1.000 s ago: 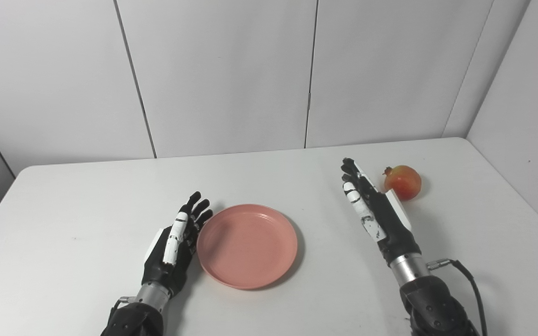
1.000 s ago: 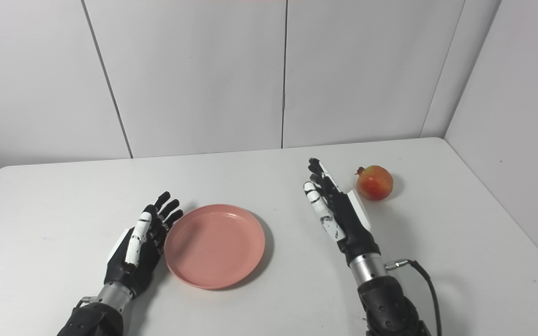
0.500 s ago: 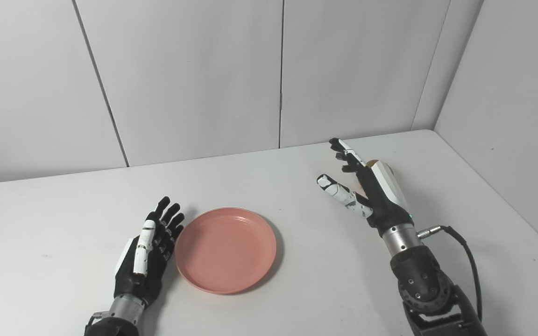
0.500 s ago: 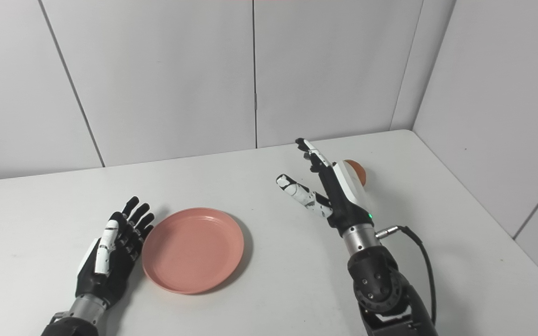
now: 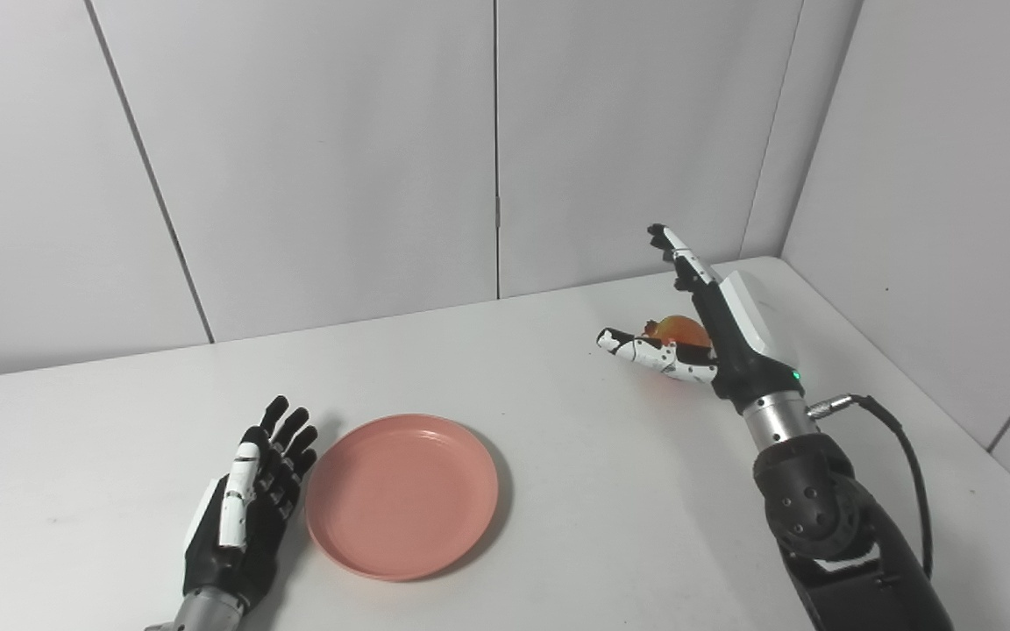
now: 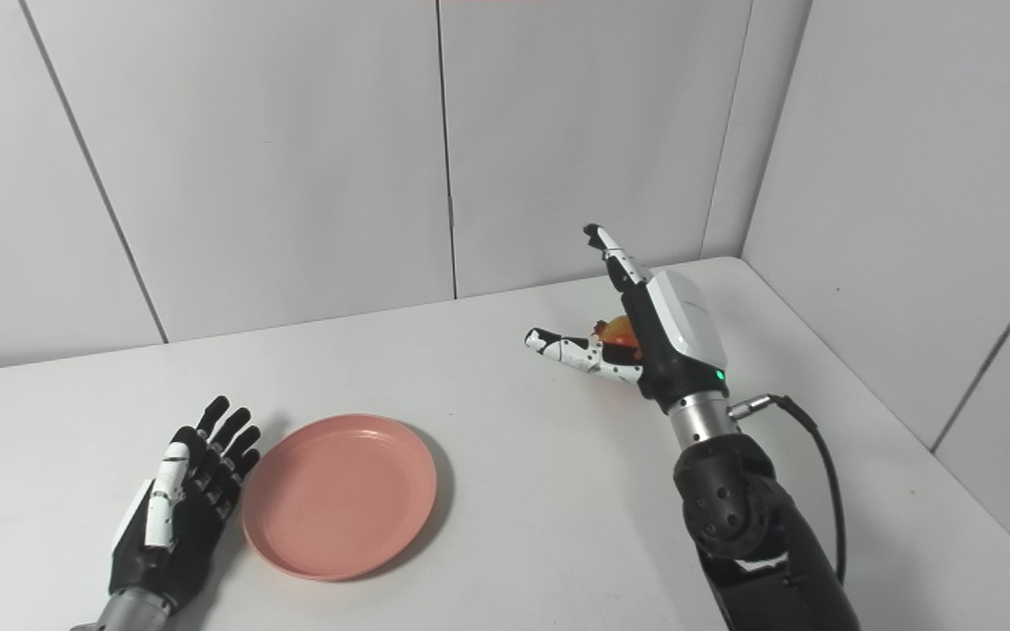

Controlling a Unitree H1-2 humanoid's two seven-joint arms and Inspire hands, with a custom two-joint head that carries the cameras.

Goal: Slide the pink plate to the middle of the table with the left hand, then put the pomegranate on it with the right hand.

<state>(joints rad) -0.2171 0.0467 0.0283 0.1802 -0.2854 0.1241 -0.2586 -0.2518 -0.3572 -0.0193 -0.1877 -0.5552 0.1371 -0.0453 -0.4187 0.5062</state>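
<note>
The pink plate (image 5: 402,495) lies flat on the white table (image 5: 575,491), left of its middle. My left hand (image 5: 246,513) rests open on the table, its fingers against the plate's left rim. My right hand (image 5: 715,320) is raised and open at the far right, fingers pointing up and thumb spread to the left. The red-orange pomegranate (image 5: 679,331) sits on the table behind the hand; only its top shows between thumb and fingers. It also shows in the right eye view (image 6: 617,334). I cannot tell whether the hand touches it.
White wall panels (image 5: 338,149) close off the table at the back and on the right. A black cable (image 5: 895,456) loops from my right wrist. The table's right edge (image 5: 908,386) runs close past the right arm.
The camera has turned right and tilted. My right hand has risen and reached forward beside the pomegranate, its thumb spreading out. The plate and left hand have stayed put on the table.
</note>
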